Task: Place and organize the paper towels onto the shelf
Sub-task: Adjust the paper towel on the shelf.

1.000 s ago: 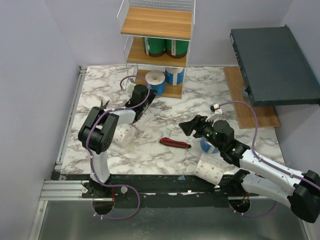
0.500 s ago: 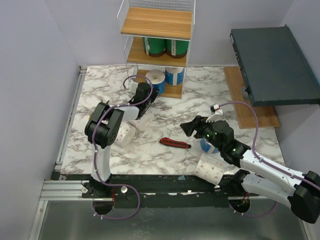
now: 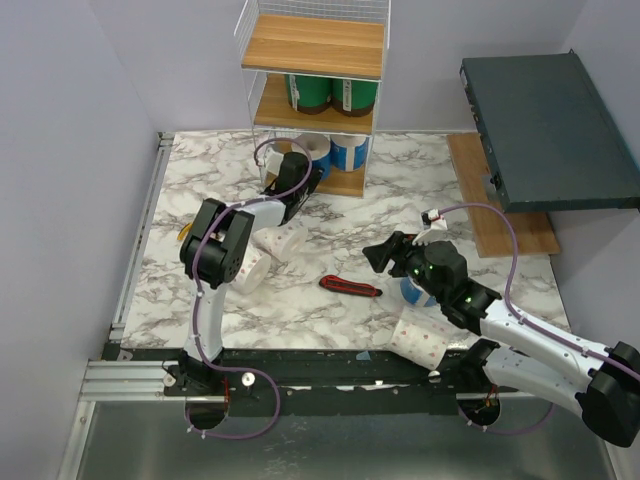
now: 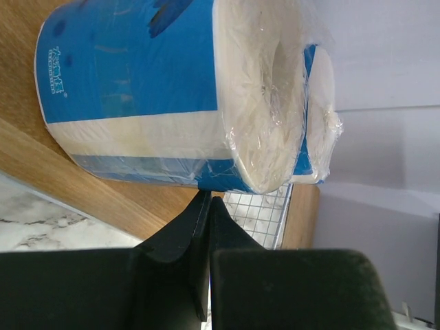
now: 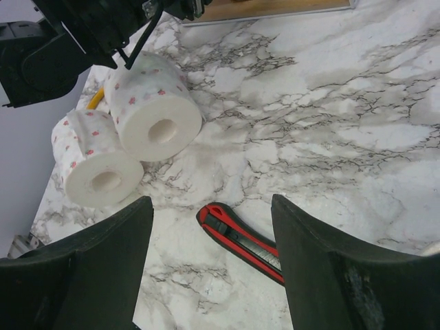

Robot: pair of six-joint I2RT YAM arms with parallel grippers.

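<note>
The shelf (image 3: 312, 45) stands at the back centre. Two green-wrapped paper towels (image 3: 330, 93) are on its middle tier, and two blue-wrapped rolls (image 3: 348, 153) on its bottom tier. My left gripper (image 3: 306, 170) is shut and empty, its tips (image 4: 208, 199) against the lower edge of the nearer blue roll (image 4: 137, 89). The second blue roll (image 4: 320, 103) is to its right. Two white dotted rolls (image 5: 155, 110) (image 5: 96, 161) lie on the table by the left arm. My right gripper (image 3: 385, 255) (image 5: 212, 206) is open and empty above the table. Another blue roll (image 3: 410, 292) and a dotted roll (image 3: 420, 338) lie under the right arm.
A red-and-black utility knife (image 3: 350, 287) (image 5: 240, 240) lies on the marble between the arms, just below my open right jaws. Yellow-handled pliers (image 3: 185, 232) lie at the left. A dark slab (image 3: 545, 130) sits over a wooden board (image 3: 500, 220) at the right.
My shut left gripper has reached forward to the shelf's bottom tier and nudged the nearer blue roll a little farther in. The right arm has not moved.
</note>
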